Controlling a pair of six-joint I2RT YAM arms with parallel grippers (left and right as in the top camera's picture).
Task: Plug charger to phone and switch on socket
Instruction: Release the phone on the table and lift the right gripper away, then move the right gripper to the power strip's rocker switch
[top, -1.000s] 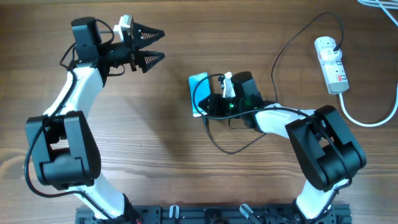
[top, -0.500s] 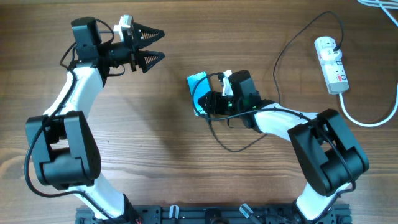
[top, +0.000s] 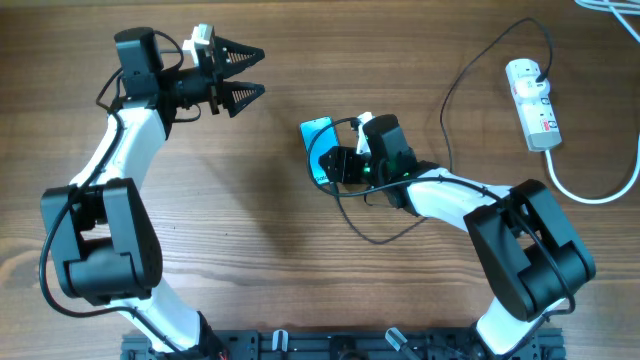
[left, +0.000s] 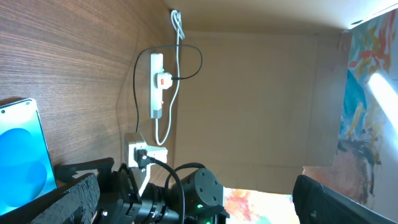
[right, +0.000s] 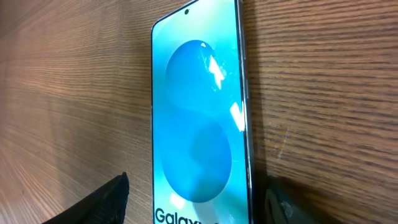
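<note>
My right fingers (right: 118, 196) straddle the phone (right: 199, 124), spread and holding nothing; my left fingers (top: 240, 95) gape wide. Plugging seems in hand, though the charger (top: 443, 105) hides its tip; next I need the socket (top: 532, 105) switch.

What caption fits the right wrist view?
Phone lying screen-up on the wooden table, straddled by the open right pincer.

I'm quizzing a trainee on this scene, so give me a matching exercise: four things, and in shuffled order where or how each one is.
1 phone
2 socket
3 left gripper
4 right gripper

A at the far right of the table
B open, upper left, nothing between its fingers
C flat near the middle, screen up
D open, a finger on either side of the phone

Pairs: 1-C, 2-A, 3-B, 4-D
</note>
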